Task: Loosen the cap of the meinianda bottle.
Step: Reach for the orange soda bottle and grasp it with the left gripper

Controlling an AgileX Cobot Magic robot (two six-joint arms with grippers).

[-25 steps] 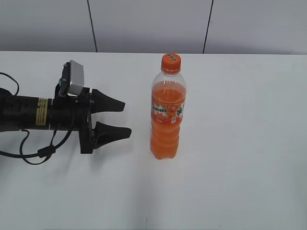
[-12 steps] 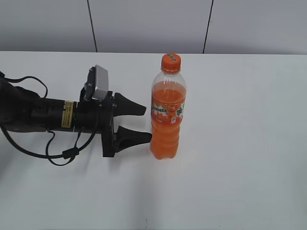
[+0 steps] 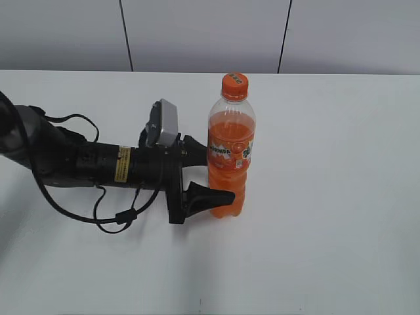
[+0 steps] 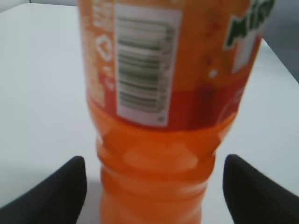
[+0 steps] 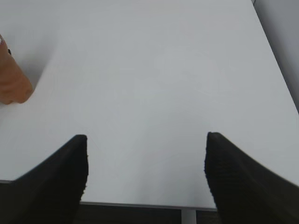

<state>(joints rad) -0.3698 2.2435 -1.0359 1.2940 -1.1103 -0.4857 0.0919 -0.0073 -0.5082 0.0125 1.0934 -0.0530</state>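
Observation:
The meinianda bottle (image 3: 230, 134) stands upright on the white table, filled with orange drink, and its orange cap (image 3: 235, 85) sits on the neck. My left gripper (image 3: 220, 172) lies level with the table and is open, one finger on each side of the bottle's lower body. In the left wrist view the bottle (image 4: 159, 84) fills the middle, and a gap of table shows between it and each black fingertip (image 4: 70, 184) of the left gripper (image 4: 154, 175). My right gripper (image 5: 145, 158) is open over bare table, with a bit of the bottle (image 5: 11, 84) at the far left.
The white table (image 3: 328, 216) runs to a grey panelled wall (image 3: 197, 33) at the back. The left arm's cables (image 3: 111, 213) hang in loops from the arm. In the right wrist view the table's near edge (image 5: 140, 204) lies just under the fingers.
My left arm has slid right across the table, and its open jaws now straddle the bottle's lower body. The bottle has not moved.

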